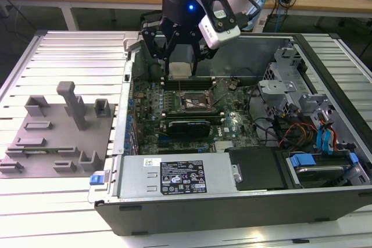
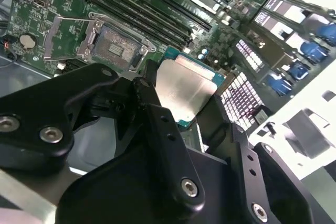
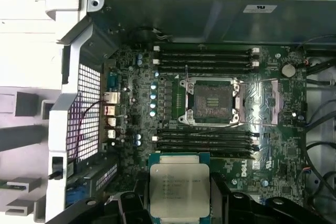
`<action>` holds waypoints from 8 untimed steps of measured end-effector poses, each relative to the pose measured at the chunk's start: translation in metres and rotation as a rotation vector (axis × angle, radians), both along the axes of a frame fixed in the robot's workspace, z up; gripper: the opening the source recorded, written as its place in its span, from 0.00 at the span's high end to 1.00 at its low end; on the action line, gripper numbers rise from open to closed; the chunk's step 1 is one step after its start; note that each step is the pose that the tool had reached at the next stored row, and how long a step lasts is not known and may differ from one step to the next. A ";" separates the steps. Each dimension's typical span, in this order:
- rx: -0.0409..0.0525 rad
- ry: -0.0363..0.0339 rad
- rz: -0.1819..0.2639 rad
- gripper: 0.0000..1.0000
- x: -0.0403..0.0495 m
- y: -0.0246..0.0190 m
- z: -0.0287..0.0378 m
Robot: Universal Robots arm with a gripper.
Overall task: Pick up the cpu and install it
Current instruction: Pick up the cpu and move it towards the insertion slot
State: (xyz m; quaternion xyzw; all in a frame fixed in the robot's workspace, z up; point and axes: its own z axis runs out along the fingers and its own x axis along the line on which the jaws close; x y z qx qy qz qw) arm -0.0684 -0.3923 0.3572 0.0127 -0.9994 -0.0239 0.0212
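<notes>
1. The computer case [image 1: 232, 207] is lying open on the slatted table [image 1: 70, 56]. Its walls are fencing in the motherboard [image 3: 273, 182] on every side.
2. In the exterior view, the gripper [image 1: 180, 67] is hanging inside the case close to the far wall [image 1: 238, 65]. Open air is showing between it and the board below.
3. The drive cage [image 1: 285, 79] is crowding the exterior view's right. The power supply [image 1: 174, 175] is filling the near edge of the case. The middle of the board is lying low and flat by comparison.
4. The grey tray [image 1: 52, 137] with upright posts is sitting outside the case on the exterior view's left, well apart from the arm.
5. The socket [image 3: 211, 101] is lying uncovered, with its metal bracket [image 3: 265, 103] swung open beside it. Banks of memory slots [image 3: 205, 59] are running along two sides of it.
6. The fingers [image 2: 152, 103] are closing on the cpu [image 3: 180, 190] from two opposite edges, parted only by the chip's width, with its silvery top facing the cameras in both wrist views.
7. The cpu is being held level and clear of the board. It is hanging over one bank of memory slots just beside the socket, not over the socket opening.
</notes>
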 end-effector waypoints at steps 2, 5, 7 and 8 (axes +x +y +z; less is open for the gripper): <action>-0.0002 0.0005 0.003 0.45 0.0015 0.0022 -0.0031; 0.0000 0.0025 0.006 0.45 0.0048 0.0061 -0.0098; -0.0002 0.0043 0.007 0.45 0.0066 0.0077 -0.0124; -0.0001 0.0077 0.008 0.45 0.0097 0.0098 -0.0159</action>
